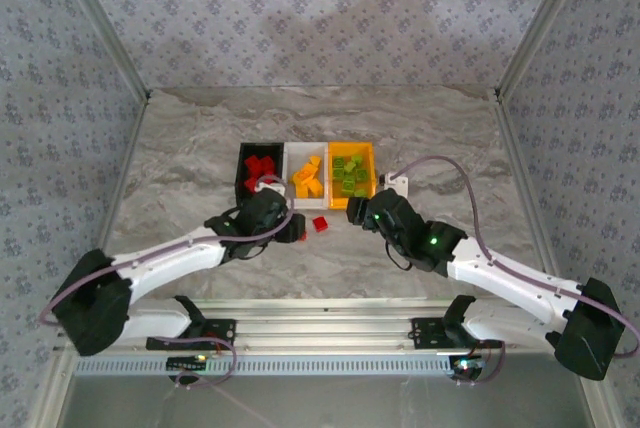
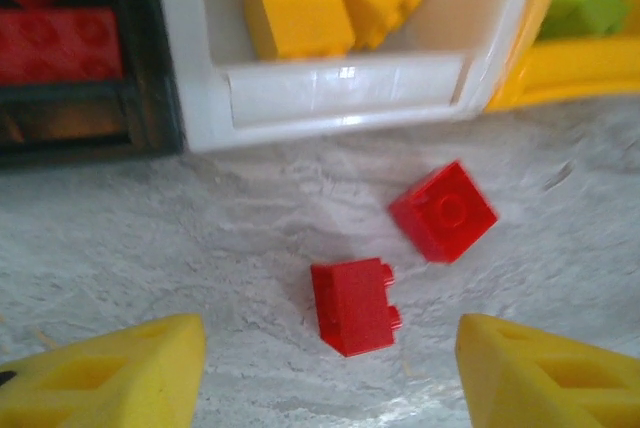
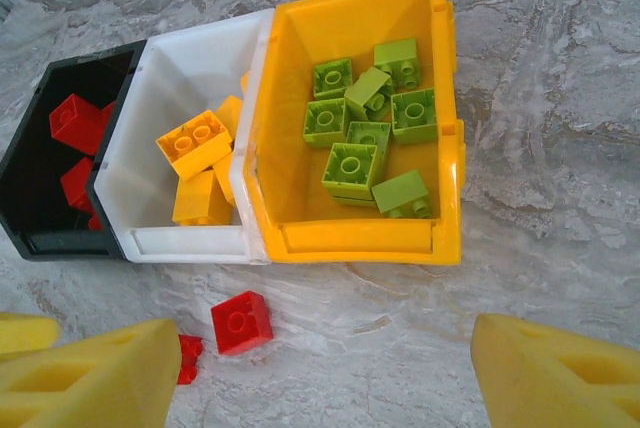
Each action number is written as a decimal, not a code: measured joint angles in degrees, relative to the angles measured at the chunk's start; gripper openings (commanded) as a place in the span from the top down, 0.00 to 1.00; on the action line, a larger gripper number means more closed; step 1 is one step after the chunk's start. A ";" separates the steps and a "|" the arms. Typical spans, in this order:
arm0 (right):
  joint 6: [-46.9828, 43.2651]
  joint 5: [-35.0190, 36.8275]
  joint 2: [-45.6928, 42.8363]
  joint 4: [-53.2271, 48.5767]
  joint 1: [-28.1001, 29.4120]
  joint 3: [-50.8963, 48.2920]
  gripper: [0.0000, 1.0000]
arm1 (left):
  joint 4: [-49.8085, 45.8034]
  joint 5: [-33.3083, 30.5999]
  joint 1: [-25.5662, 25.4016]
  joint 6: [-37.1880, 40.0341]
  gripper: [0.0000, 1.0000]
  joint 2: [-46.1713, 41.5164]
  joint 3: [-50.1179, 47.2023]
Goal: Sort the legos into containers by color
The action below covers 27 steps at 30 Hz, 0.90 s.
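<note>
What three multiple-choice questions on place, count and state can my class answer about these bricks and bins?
1. How many red bricks lie on the table? A none; B two; C five.
2. Where are the green bricks? A on the table; B in the yellow bin; C on an arm.
3. The left gripper is: A open; B shut on a red brick; C shut on a green brick.
Answers: 1 B, two lie loose there; 2 B, they sit inside it; 3 A, its fingers stand apart, holding nothing.
</note>
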 measured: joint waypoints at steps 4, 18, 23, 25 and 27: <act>0.11 0.35 -1.11 -0.35 0.00 -0.13 0.21 | 1.36 1.29 -0.44 0.48 0.29 7.04 0.55; 0.50 0.83 -3.10 -1.62 0.00 -1.66 0.21 | 5.18 1.49 -1.01 2.14 0.65 16.59 4.44; 0.57 1.03 -3.34 -1.62 -0.07 -1.66 0.21 | 5.09 0.98 -0.98 1.92 0.75 14.47 3.98; 0.59 1.18 -3.50 -1.60 -0.07 -1.73 0.21 | 4.31 0.26 -0.98 1.79 0.75 11.13 3.04; 0.59 1.22 -3.69 -1.60 -0.07 -1.84 0.21 | 2.60 -0.50 -0.52 1.79 0.75 5.99 2.03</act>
